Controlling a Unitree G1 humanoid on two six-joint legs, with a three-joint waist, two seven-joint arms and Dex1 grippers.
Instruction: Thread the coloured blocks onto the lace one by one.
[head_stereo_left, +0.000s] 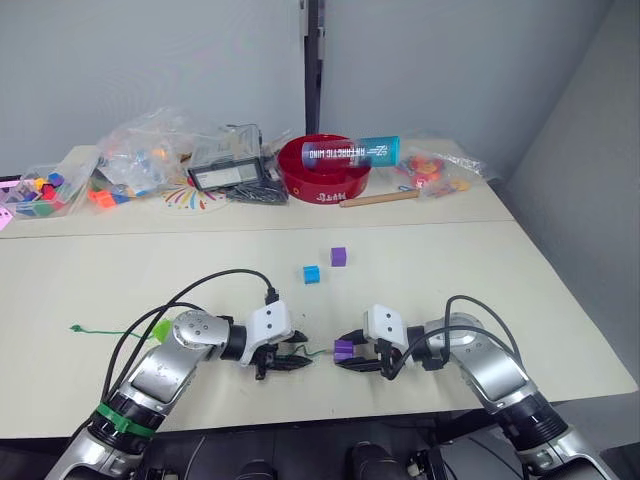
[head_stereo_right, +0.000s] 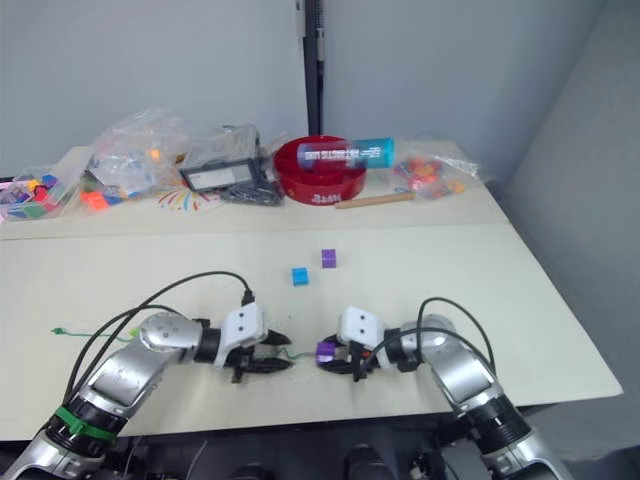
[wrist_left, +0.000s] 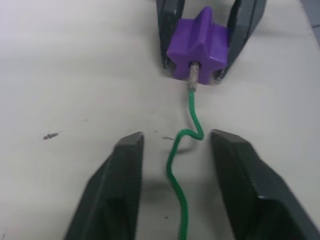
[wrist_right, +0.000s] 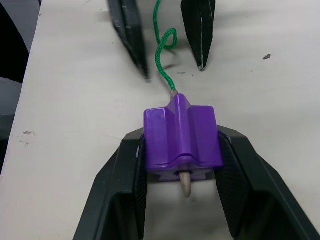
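Right end effector (wrist_right: 181, 165) pinches a glossy purple block (wrist_right: 181, 136) of ridged, star-like section at the near counter (head_stereo_left: 450, 270) edge. The braided green lace (wrist_left: 181, 165) runs through it; its stiff pale tip (wrist_right: 185, 183) protrudes. Left end effector (wrist_left: 177, 150) is spread around the lace.

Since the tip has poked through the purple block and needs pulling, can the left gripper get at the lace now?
Probably yes: the left gripper is open, its fingers straddling the lace on the bare table, nothing between. The right gripper holds the purple block.

Even bright light — soft shadows
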